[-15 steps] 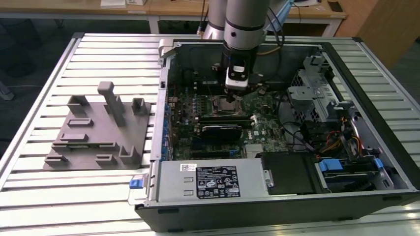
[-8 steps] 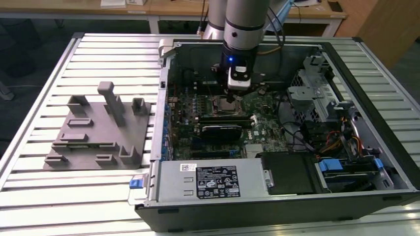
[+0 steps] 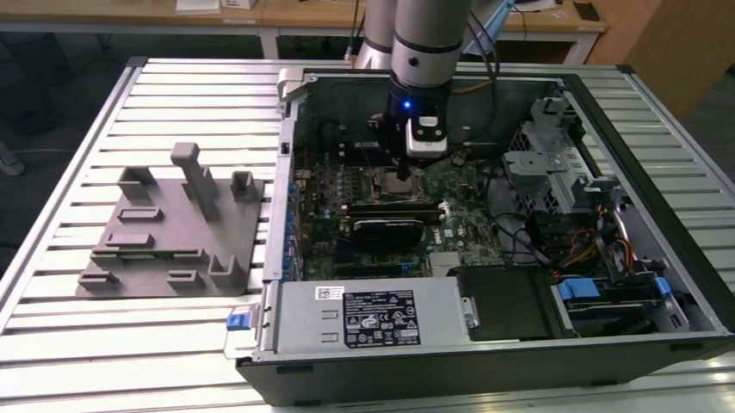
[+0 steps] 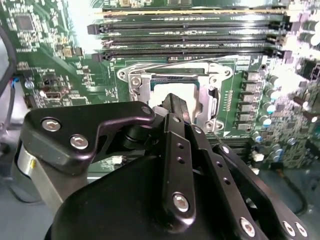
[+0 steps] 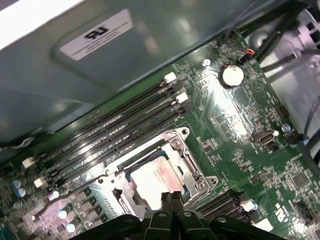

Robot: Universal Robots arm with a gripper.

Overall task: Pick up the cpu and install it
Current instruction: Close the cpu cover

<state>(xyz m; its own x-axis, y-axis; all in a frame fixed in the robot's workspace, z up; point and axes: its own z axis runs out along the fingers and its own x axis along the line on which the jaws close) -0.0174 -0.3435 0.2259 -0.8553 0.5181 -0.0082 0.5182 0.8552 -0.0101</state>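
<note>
Hand point(image 5: 172, 200) poised over the cpu point(image 5: 150, 180) inside an open computer case point(image 3: 483, 344).
A grey fixture block point(image 3: 172, 228) stands on the slatted worktop point(image 3: 69, 344), toward its edge at the exterior view's left, with the case beside it. Inside the case, the hand's fingertips are pressed together with nothing between them, just above the cpu's edge. The cpu lies flat in the metal socket frame point(image 5: 192, 167).

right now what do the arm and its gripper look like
The arm is a silver-grey tube with a dark wrist section, a blue light and a white module; black cables run beside it. The gripper is black linkage bars with silver screws.
</note>
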